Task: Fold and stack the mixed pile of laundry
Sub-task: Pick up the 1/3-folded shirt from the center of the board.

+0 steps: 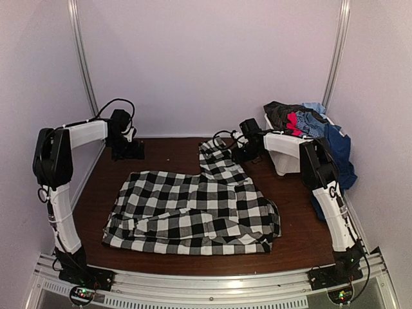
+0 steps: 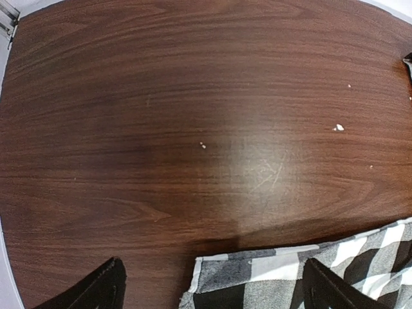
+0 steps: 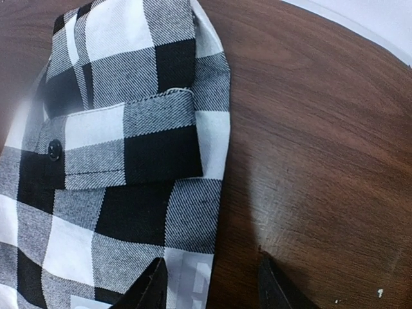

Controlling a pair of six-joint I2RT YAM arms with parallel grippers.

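Observation:
The black-and-white checked shirt (image 1: 193,212) lies spread flat on the middle of the brown table, with one sleeve (image 1: 219,164) reaching toward the back. My right gripper (image 1: 243,154) is low at that sleeve. In the right wrist view its jaws (image 3: 212,290) stand apart astride the sleeve's right edge (image 3: 193,212), one finger over cloth and one over wood. My left gripper (image 1: 129,151) is at the back left, wide open (image 2: 215,293), held empty above the table near a corner of the shirt (image 2: 257,280). The remaining laundry pile (image 1: 306,119) is heaped at the back right.
The pile sits in a white bin (image 1: 288,165) behind the right arm, and a navy piece (image 1: 340,151) hangs over its right side. White walls with metal posts close in the table on three sides. Bare wood (image 2: 206,129) lies ahead of the left gripper.

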